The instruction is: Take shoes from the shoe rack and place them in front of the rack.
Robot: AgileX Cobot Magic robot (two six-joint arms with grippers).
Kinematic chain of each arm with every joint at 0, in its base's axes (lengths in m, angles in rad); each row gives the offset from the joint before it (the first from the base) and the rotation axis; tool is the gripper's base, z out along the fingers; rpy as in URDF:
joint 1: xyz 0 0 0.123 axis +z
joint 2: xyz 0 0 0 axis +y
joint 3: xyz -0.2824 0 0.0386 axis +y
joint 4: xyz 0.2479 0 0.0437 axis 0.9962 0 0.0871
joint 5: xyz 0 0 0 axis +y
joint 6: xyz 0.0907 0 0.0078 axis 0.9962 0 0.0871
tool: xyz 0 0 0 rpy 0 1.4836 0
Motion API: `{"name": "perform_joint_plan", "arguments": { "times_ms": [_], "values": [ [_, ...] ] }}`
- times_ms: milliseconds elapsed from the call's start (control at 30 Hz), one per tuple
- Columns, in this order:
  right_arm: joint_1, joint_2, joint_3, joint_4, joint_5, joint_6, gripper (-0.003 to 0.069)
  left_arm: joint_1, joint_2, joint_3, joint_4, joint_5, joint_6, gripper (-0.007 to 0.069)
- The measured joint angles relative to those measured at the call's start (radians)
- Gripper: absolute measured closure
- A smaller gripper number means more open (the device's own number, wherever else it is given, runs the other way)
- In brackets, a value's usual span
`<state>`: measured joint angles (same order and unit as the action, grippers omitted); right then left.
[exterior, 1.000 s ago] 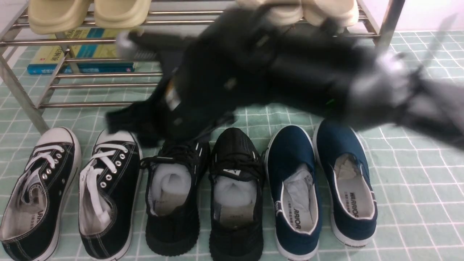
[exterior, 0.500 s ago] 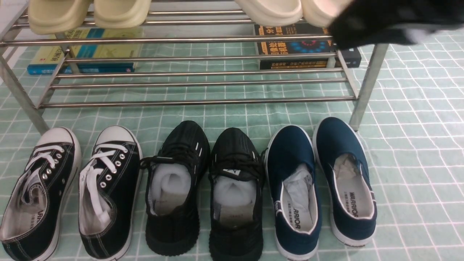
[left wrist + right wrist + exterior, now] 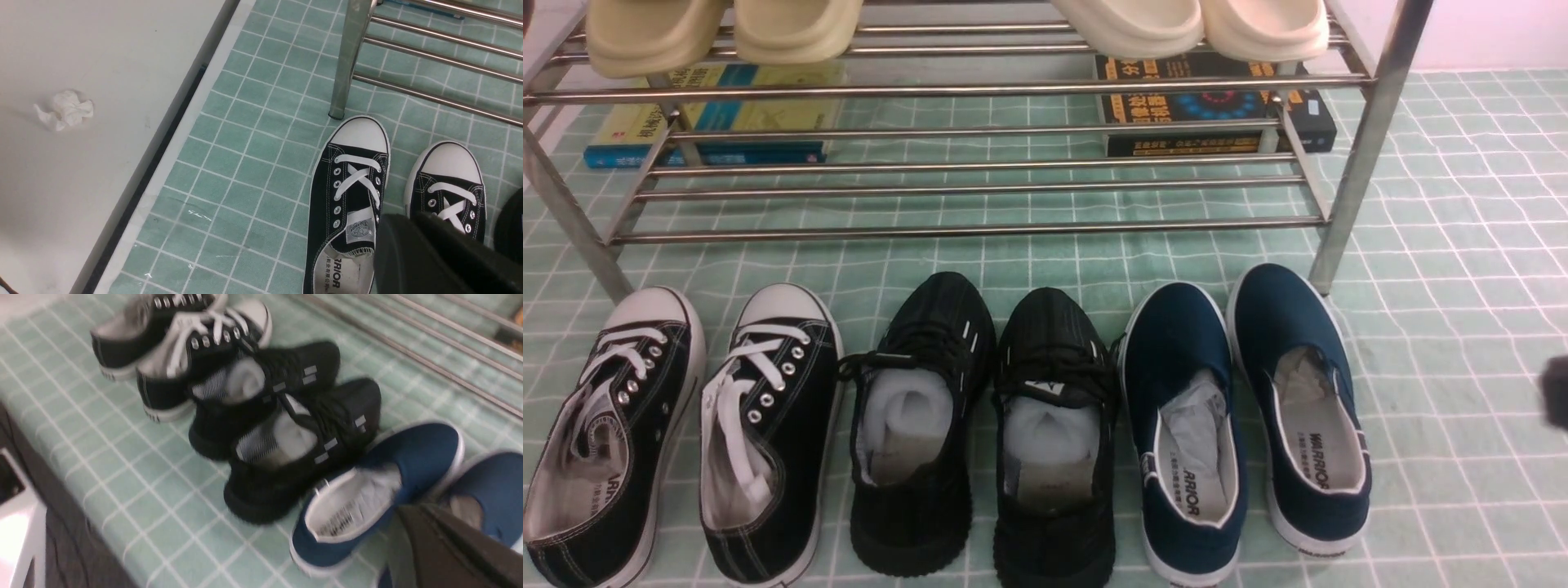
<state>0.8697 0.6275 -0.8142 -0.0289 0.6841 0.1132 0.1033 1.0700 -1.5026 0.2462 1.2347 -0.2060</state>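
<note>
Steel rack shows bare lower bars from my seat; three pairs already sit on the green cloth just before it: canvas sneakers at the left, knit sneakers in the middle, navy slip-ons beside them; only cream slides remain on the top tier, so I judge the job not yet done, with more left than parking the arms. Neither arm holds anything; left claw hangs over the canvas pair, its jaws shut; right claw is pulled aside above the slip-ons, jaws together and empty.
</note>
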Motion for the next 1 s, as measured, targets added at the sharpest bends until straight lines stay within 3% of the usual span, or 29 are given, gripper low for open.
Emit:
{"name": "perform_joint_plan", "arguments": {
  "times_ms": [133, 233, 1000],
  "values": [
    [0.0, -0.068, 0.221, 0.0, -0.307, 0.0, 0.0669, 0.0, 0.0, 0.0, -0.013, 0.0, 0.0, 0.057],
    [0.0, -0.093, 0.284, 0.0, -0.401, 0.0, 0.0666, 0.0, 0.0, 0.0, -0.015, 0.0, 0.0, 0.0565],
    [0.0, -0.113, 0.297, -0.004, -0.438, 0.0, 0.0653, 0.0, 0.0, 0.029, -0.021, 0.0, -0.002, 0.0553]
  ]
}}
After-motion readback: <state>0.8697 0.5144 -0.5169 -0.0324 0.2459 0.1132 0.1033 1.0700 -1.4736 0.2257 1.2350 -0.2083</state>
